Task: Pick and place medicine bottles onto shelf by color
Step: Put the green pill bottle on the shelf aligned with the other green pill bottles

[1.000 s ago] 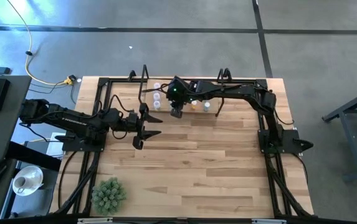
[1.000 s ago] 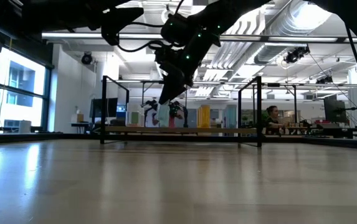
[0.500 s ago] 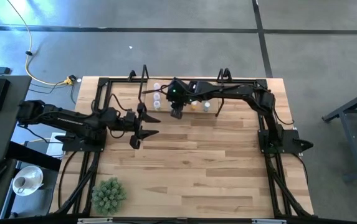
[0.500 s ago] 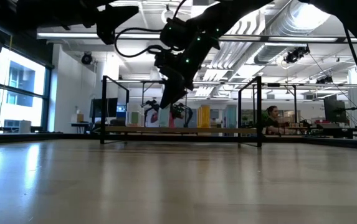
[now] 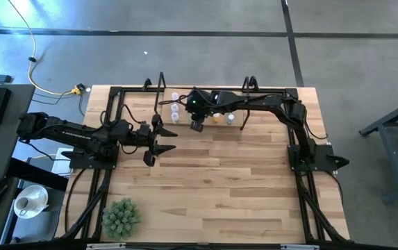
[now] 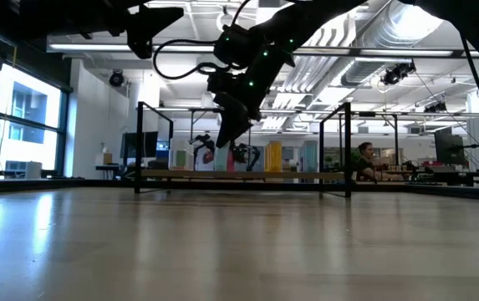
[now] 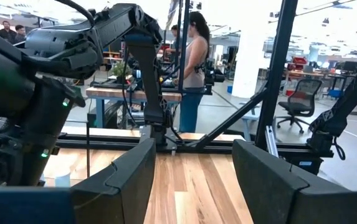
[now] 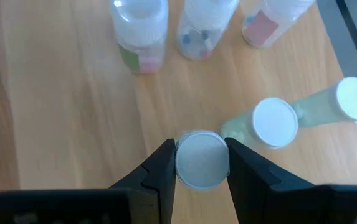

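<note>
Bottle (image 8: pixel 202 159) pinched between right hand (image 8: pixel 198 167) fingers (cap showing), over shelf (image 8: pixel 53 124)

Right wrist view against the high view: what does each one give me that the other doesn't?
Only the right wrist view shows the grip: the right gripper has its fingers closed on a white-capped bottle, with three upright bottles and two pale green ones beyond it on the wood.

Only the high view shows the layout: the left gripper open and apart from the shelf, the plant ball at the near left corner.

Both show the right gripper over the bottle cluster.
</note>
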`<action>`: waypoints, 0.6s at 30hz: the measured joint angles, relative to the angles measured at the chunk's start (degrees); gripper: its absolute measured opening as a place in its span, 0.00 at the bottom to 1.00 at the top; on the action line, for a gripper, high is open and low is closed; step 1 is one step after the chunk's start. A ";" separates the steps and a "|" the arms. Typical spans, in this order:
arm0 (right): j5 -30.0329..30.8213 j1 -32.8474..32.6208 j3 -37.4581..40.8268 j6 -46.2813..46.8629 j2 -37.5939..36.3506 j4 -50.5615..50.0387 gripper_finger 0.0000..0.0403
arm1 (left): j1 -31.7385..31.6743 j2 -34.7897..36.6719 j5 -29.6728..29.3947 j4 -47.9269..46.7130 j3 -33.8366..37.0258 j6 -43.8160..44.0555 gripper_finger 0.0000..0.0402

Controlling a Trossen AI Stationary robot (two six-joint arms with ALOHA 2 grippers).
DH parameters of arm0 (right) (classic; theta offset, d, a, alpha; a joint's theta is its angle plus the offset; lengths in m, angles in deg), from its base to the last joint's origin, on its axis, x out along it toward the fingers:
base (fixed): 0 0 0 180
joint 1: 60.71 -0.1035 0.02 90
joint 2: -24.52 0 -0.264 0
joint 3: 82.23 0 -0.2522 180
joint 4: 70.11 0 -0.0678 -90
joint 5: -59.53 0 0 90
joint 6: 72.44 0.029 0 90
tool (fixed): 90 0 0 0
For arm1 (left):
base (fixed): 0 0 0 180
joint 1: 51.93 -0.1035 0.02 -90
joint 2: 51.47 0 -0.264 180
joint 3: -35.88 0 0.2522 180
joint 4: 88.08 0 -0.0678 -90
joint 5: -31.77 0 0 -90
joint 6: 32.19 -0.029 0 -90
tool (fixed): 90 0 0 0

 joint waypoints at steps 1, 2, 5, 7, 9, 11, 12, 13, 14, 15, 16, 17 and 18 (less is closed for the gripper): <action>0.00 -0.04 0.00 0.02 0.00 0.06 0.26 | -0.01 0.00 0.00 0.00 0.00 0.00 0.50; 0.00 -0.06 0.00 0.00 0.00 0.09 0.26 | 0.00 0.00 0.00 0.00 0.00 0.00 0.50; -0.06 -0.06 0.00 0.01 0.00 0.02 0.26 | 0.00 0.00 0.00 0.00 0.00 0.00 0.50; -0.07 -0.06 0.00 -0.01 0.00 0.11 0.26 | 0.00 0.00 0.00 0.00 0.00 0.00 0.50; -0.09 -0.04 0.00 -0.39 0.00 0.04 0.26 | 0.00 0.00 0.00 0.00 0.00 0.00 0.50; -0.09 -0.04 0.00 -0.71 0.00 0.14 0.26 | -0.01 0.00 0.00 0.01 0.00 0.00 0.50; -0.09 -0.04 0.00 -0.96 0.00 0.13 0.26 | -0.02 0.00 0.00 0.00 0.00 0.00 0.50; -0.09 -0.04 0.00 -1.05 0.00 0.10 0.26 | 0.00 0.00 0.00 0.01 0.00 0.00 0.50; -0.09 -0.04 0.00 -1.08 0.00 0.11 0.26 | 0.00 0.00 0.00 0.00 0.00 0.00 0.50; -0.11 -0.04 0.00 -1.16 0.00 0.13 0.26 | 0.00 0.00 0.00 0.02 0.00 0.00 0.50; -0.11 -0.04 0.00 -1.46 0.00 0.12 0.26 | -0.02 0.00 0.00 0.00 0.00 0.00 0.50; -0.12 -0.04 0.00 -1.95 0.00 0.10 0.26 | -0.01 0.00 0.00 0.00 0.00 0.00 0.50; -0.11 -0.04 0.00 -2.51 0.00 0.10 0.26 | -0.01 0.00 0.00 0.01 0.00 0.00 0.50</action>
